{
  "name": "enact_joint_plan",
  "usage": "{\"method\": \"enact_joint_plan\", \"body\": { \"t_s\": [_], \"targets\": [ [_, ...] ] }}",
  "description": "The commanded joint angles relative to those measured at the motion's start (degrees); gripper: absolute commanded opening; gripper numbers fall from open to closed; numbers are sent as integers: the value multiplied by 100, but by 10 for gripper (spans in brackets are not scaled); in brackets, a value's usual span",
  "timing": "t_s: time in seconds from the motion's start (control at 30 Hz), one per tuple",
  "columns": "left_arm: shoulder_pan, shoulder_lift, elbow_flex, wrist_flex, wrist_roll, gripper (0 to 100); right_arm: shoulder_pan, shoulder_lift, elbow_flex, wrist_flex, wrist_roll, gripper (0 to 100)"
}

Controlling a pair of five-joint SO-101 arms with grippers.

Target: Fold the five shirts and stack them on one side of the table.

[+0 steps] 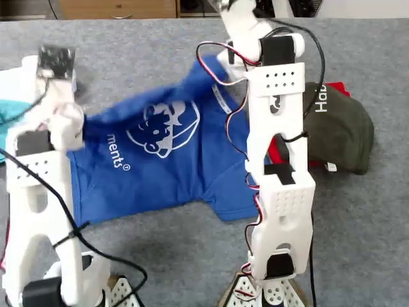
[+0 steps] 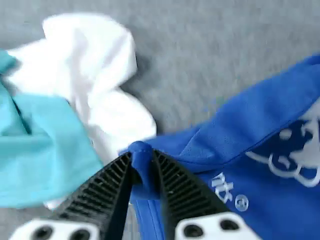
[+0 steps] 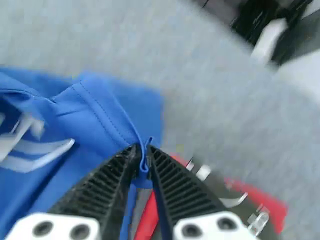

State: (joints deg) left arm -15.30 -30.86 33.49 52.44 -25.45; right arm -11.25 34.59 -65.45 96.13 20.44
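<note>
Here, the blue shirt (image 1: pixel 160 153) lies spread over the middle of the grey counter (image 1: pixel 358 243) in the high view. Its white print (image 1: pixel 163 128) faces up. The shirt's long axis runs across the frame from the left edge of the cloth to a flap at lower centre-right, and one corner is drawn up toward the upper centre. The lettering beside the print slants down toward the lower right.

The left tool (image 2: pixel 141 156) is clamped on a bunched fold at the blue shirt's (image 2: pixel 260 150) edge, and the cloth is pinched between its ribbed black fingers (image 2: pixel 107 185). In the high view the left arm (image 1: pixel 38 192) stands at the left of the frame, where the blue cloth ends.

The right tool (image 3: pixel 142 150) is closed on a stitched edge of the blue shirt (image 3: pixel 75 130), with the fabric caught at the very tips. The right arm (image 1: pixel 281 160) rises through the centre-right of the high view and crosses over the shirt's right side.

A white shirt (image 2: pixel 95 65) lies crumpled in the upper left of the left wrist view. A teal shirt (image 2: pixel 40 145) overlaps it at the left edge, and both lie just beside the blue one.

At the right of the high view a dark green shirt (image 1: pixel 339 128) sits in a heap on a red shirt (image 1: pixel 335 89). The red shirt (image 3: pixel 240 200) also peeks out just past the blue edge in the right wrist view.
</note>
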Motion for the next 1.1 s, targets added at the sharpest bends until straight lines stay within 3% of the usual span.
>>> {"method": "enact_joint_plan", "body": {
  "t_s": [0.0, 0.13, 0.3, 0.67, 0.9, 1.07],
  "targets": [
    [44, -400, 747, -53, -114, 19, -22, -338, -251, 607, 26, 1],
    [-88, -831, 1327, 360, -114, 19, -101, -699, 382, 633, -18, 1],
    [-97, -1525, 1477, 1002, -105, 19, -374, -1815, 2343, 343, -237, 1],
    [70, -2510, 2567, 1477, 193, 19, -215, -5464, 8743, -2585, -229, 1],
    [35, -2545, 2629, 2198, 211, 19, -189, -7459, 10879, -2646, -202, 1],
    [26, -2545, 2576, 2242, 176, 19, 13, -8567, 11934, -2611, 281, 1]
  ]
}}
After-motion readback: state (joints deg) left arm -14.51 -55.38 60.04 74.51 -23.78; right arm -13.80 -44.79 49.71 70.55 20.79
